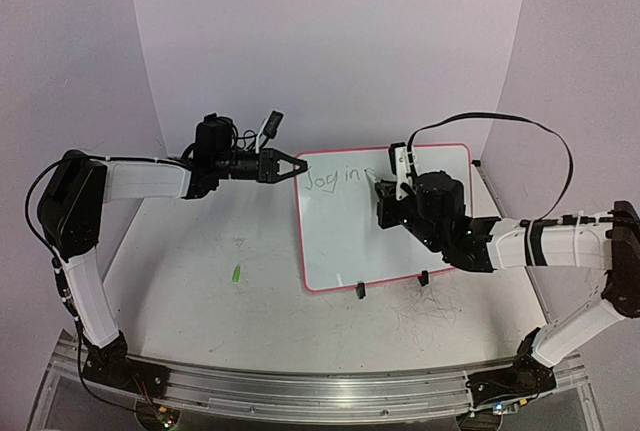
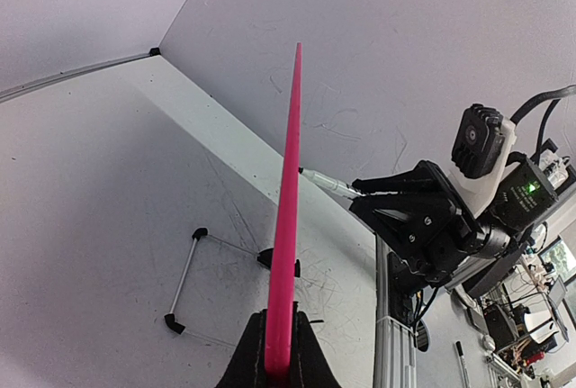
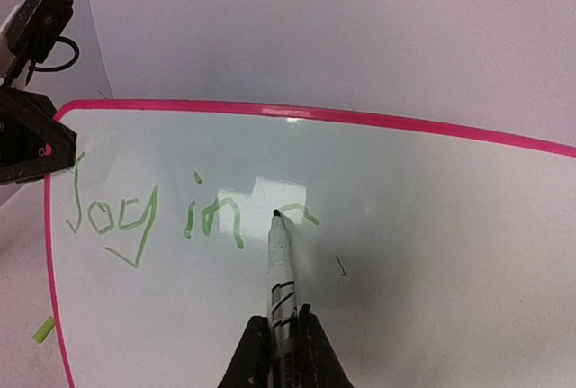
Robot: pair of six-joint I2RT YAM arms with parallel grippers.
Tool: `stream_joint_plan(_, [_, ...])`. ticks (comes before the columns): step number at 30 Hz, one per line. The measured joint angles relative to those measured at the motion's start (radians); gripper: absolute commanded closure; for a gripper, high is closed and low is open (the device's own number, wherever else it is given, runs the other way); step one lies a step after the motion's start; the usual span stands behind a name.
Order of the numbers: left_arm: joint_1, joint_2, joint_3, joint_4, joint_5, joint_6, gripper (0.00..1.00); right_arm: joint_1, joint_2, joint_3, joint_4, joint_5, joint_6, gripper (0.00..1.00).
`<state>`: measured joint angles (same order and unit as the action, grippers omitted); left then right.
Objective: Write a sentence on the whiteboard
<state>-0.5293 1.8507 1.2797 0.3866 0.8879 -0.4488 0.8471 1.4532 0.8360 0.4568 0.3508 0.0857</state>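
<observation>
**Top view, left to right.** One left pincer, upper left of centre, is clenched on the left rim of the single whiteboard. One small green scrap lies on the tabletop, left of the board. The whiteboard occupies the frame centre, with two black clip feet at its lower edge. The sentence, written in green along the board's top, reads "Joy in" plus one partial stroke. One right pincer, right of centre, grasps one marker; the marker's tip touches the board.
</observation>
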Motion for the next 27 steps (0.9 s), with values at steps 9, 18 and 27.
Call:
stream_joint_plan(9, [0.000,0.000,0.000,-0.001,-0.002,-0.001,1.00,0.003,-0.003,-0.022,-0.001,-0.005,0.016,1.00])
stream_joint_plan(18, [0.000,0.000,0.000,-0.001,-0.001,-0.001,1.00,0.005,-0.027,-0.047,-0.018,0.008,0.024,1.00])
stream_joint_plan(27, [0.000,0.000,0.000,-0.001,-0.001,-0.001,1.00,0.004,-0.026,-0.046,-0.012,0.028,0.024,1.00])
